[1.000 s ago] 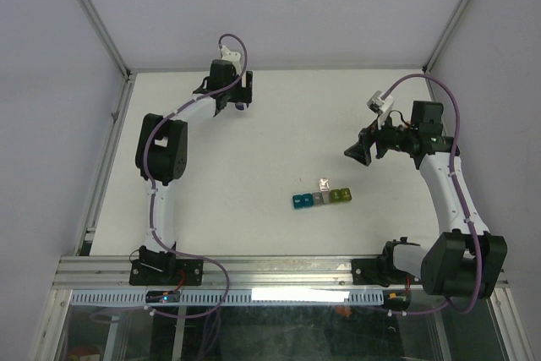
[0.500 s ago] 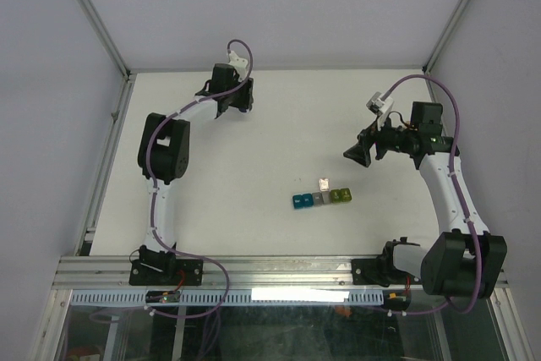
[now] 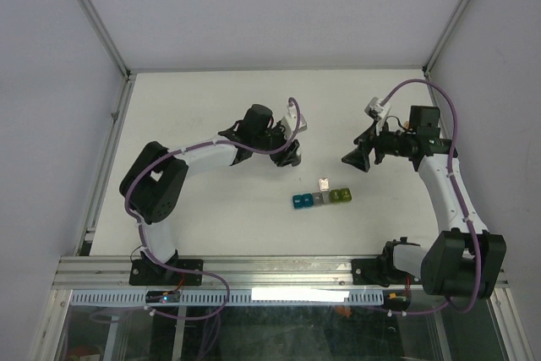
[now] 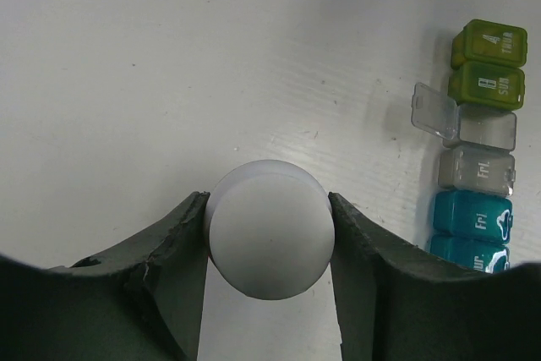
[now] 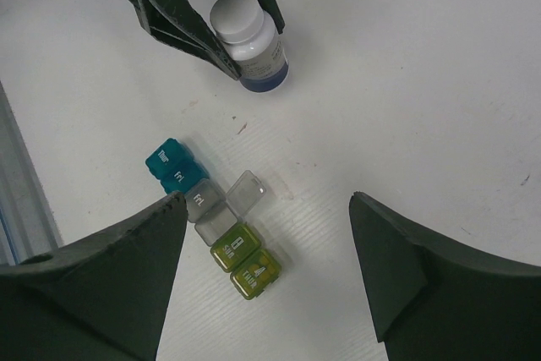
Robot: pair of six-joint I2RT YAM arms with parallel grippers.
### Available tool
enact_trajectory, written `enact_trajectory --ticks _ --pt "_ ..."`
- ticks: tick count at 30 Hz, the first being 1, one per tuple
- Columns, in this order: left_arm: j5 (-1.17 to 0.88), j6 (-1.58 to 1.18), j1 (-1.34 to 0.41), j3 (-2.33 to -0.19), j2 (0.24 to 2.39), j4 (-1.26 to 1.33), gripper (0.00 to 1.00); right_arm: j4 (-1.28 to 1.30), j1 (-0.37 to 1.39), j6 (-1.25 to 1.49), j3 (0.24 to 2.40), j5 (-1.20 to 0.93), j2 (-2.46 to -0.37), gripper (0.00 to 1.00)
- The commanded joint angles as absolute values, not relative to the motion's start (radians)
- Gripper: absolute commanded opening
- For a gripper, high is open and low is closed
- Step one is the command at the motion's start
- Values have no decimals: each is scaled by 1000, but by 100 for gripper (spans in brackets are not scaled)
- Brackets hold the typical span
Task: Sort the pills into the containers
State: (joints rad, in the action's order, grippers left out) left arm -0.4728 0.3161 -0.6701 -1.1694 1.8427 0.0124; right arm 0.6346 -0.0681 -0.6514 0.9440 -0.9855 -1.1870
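Containers (image 3: pixel 322 199), a joined strip, lie mid-counter (image 3: pixel 211 209). Left of them, the left gripper (image 4: pixel 269 205) pinches the white-capped bottle (image 5: pixel 247 40) by its body. The strip looks light, stiff and likely to skid if pushed. One clear lid (image 4: pixel 435 110) stands open, best nudged at its edge. Right of it, the right gripper (image 3: pixel 357 158) hovers, spread wide.

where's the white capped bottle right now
The white-capped bottle sits upright in the left hand, just beyond the blue end of the containers, up and to the left of them in the top view.
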Motion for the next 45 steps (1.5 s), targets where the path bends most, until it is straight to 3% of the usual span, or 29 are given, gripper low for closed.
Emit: enact_trajectory --ticks 1,6,10,19,24,26,35,39,45 --pt "-506 351 -680 -1170 1850 93 25 634 -71 -689 933 -1040 -1182 81" --pt "-475 342 -715 -1154 1858 128 26 636 -62 -713 918 -1044 -1191 81" --pt "-443 329 -729 -1137 1872 129 33 638 -48 -724 916 -1046 -1201 81" --pt "-376 265 -756 -1135 1896 133 57 640 -11 -736 913 -1031 -1225 81" --pt "-359 198 -759 -1117 1865 159 80 642 -3 -745 909 -1032 -1228 81" --pt "-360 174 -757 -1086 1835 198 85 643 0 -756 906 -1033 -1227 81" --pt "-344 111 -734 -857 1596 392 90 594 70 -791 895 -989 -1207 82" --pt "-286 103 -730 -703 1447 526 99 529 134 -799 914 -907 -1180 97" --pt "-190 -45 -696 -469 1288 811 99 621 151 -844 1052 -1059 -1312 99"
